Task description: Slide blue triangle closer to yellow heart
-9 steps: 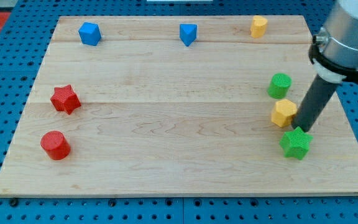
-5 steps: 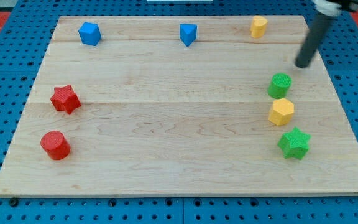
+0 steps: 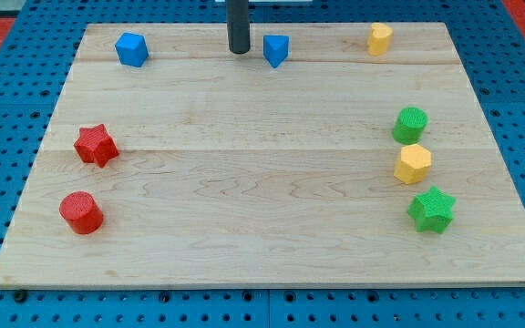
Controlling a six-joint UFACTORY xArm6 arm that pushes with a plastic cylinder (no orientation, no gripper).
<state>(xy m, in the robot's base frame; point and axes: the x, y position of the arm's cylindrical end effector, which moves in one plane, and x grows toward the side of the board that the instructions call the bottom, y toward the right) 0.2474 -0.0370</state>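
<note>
Here my tip (image 3: 238,51) stands just left of the blue triangle (image 3: 276,50), not touching; yellow heart (image 3: 379,38) lies further right on the bench (image 3: 262,228). No jaws show.

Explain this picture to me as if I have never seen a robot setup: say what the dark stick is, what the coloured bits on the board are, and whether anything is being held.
The dark stick is the end of a robot arm: a plain rod with no hand. Its lower end, my tip, slides over the wooden board and nudges blocks. Nothing is held; it can only push.

There is one camera view, looking down at the board from its near edge.

My tip sits near the view's top, just left of the blue triangle, with a small gap between them. Further right along the top is the yellow heart; far left is a blue cube. On the view's left lie a red star and red cylinder. On the right: green cylinder, yellow hexagon, green star.
</note>
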